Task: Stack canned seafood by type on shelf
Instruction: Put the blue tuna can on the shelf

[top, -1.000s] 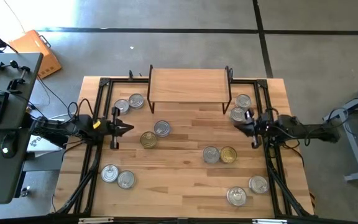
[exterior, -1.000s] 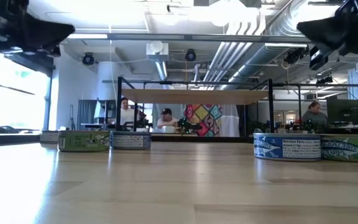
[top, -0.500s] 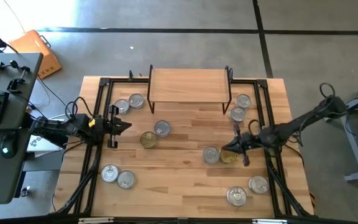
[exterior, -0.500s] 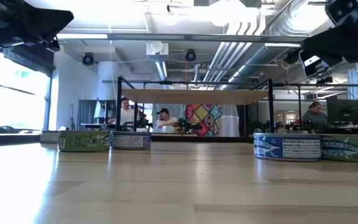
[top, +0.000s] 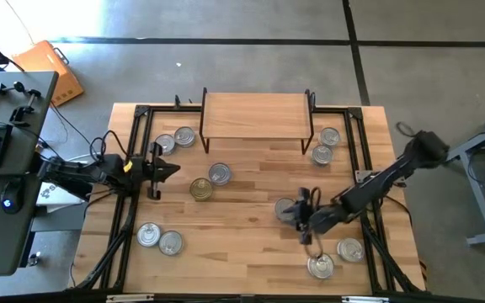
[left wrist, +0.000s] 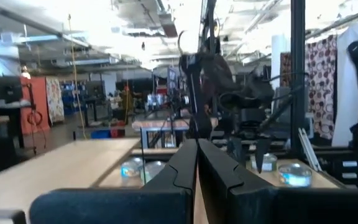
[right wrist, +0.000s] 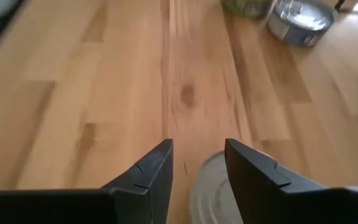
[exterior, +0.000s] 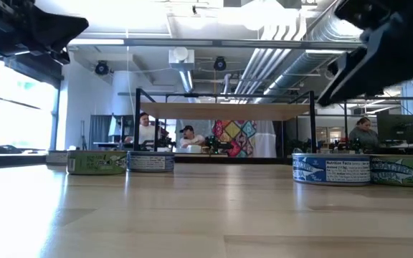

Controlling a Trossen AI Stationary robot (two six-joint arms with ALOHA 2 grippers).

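Short round tins lie loose on the tabletop. A silver tin point(top: 285, 208) sits right of the table's middle, and my right gripper point(top: 300, 219) hovers over it, slanting down. Its fingers stand open in the right wrist view point(right wrist: 197, 158), with a silver lid point(right wrist: 211, 186) below them. The arm covers whatever lies just right of that tin. A silver tin point(top: 219, 173) and a gold-lidded tin point(top: 200, 189) lie left of the middle. My left gripper point(top: 172, 171) waits shut at the left edge, its fingers together point(left wrist: 196, 163). The shelf point(top: 257, 115) stands at the far edge with a bare top.
Pairs of tins lie at the back left point(top: 175, 140), the back right point(top: 325, 145), the near left point(top: 158, 239) and the near right point(top: 335, 257). Black frame rails point(top: 135, 210) run along both table sides. People sit in the room beyond the shelf point(exterior: 224, 111).
My right gripper has swung from the table's right edge, beside the back-right tins, toward the middle and the near edge. It has tipped nose-down and now hangs over the silver tin right of the middle. No tin has moved.
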